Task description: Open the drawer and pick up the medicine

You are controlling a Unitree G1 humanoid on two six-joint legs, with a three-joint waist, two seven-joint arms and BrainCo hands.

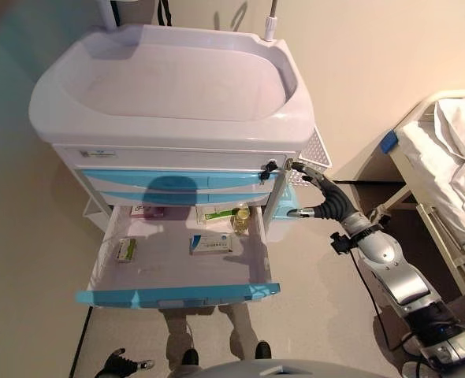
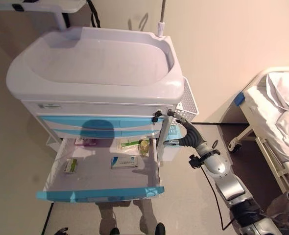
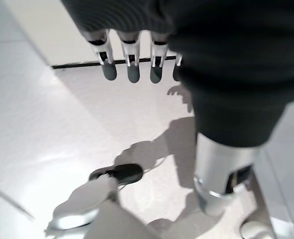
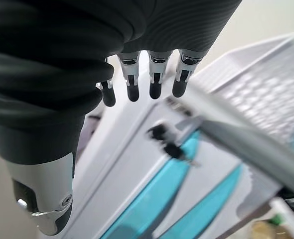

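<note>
A white medical cart [image 1: 169, 87] has blue-fronted drawers. Its lowest drawer [image 1: 177, 295] is pulled out. Inside lie a white-and-blue medicine box [image 1: 210, 243], a small green-and-white box [image 1: 126, 250], a pink packet [image 1: 147, 210], a green-and-white box [image 1: 219, 213] and a small yellow bottle [image 1: 241, 218]. My right hand [image 1: 319, 197] is raised beside the cart's right front corner, above and to the right of the open drawer, fingers relaxed and holding nothing. My left hand [image 3: 137, 64] hangs low over the floor, fingers straight and empty.
A white perforated side basket [image 1: 315, 150] hangs on the cart's right side, just behind my right hand. A bed with white sheets [image 1: 453, 157] stands at the right. A wall runs behind the cart.
</note>
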